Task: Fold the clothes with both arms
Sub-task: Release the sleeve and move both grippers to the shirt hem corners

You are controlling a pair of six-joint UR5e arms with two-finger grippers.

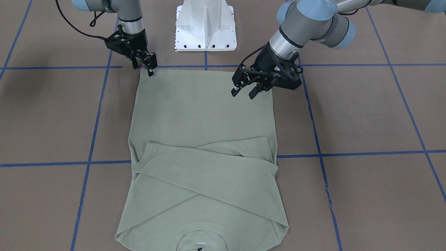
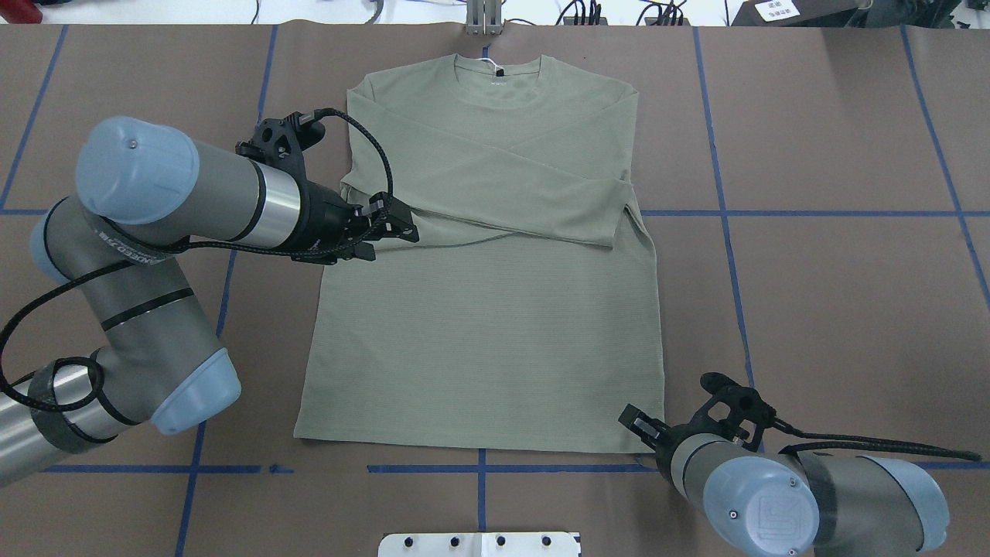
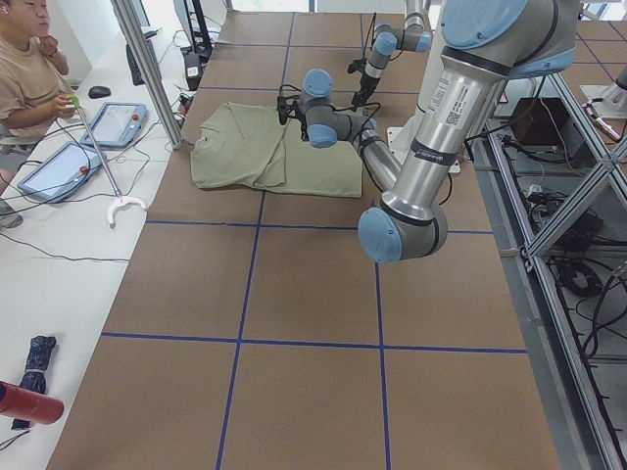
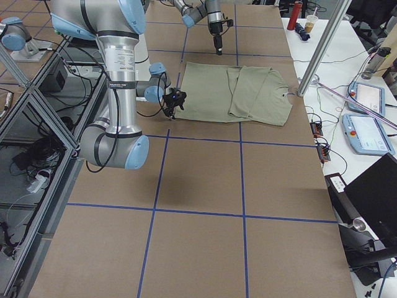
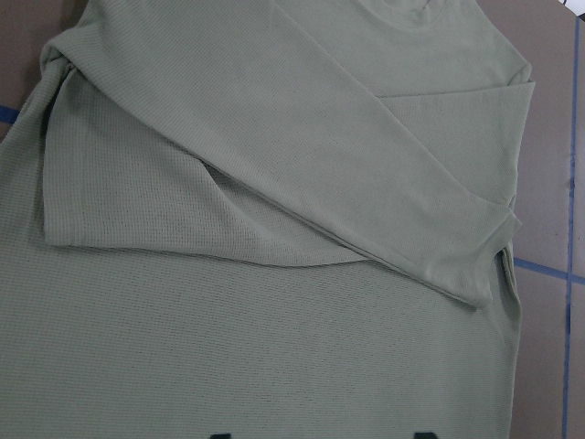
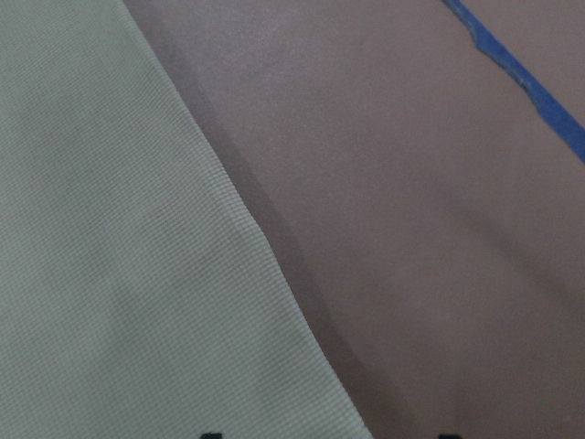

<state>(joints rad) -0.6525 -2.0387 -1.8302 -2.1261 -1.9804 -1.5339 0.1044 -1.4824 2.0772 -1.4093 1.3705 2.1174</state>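
On the table (image 2: 812,309), between the blue tape lines (image 2: 812,213), the sage-green shirt (image 2: 479,333) lies flat – collar (image 2: 495,66) at the far edge from the robot, hem toward the white pedestal base (image 1: 205,28). Both sleeves (image 2: 495,178) are folded in and cross over the chest, one lying on top of the other; the lower body of the shirt is a single smooth panel.

I see the left fingers (image 1: 253,91) hanging above the shirt on the robot's left side, roughly level with the lower edge of the crossed sleeves. They are spread apart and hold nothing: the left wrist camera looks down on the sleeve fold, with two dark tips at the bottom of its picture set well apart.

The right fingers (image 1: 151,68) sit at the hem corner on the robot's right, pointing down at the cloth's edge. From the right wrist camera the shirt's side edge runs diagonally across bare table, and the two tips at the bottom of that view stand either side of it – so they are parted too, with nothing clamped. Whether those tips touch the fabric or the table, I cannot tell from any of these views.

A person sits at the side bench in the exterior left view, well away from the shirt.
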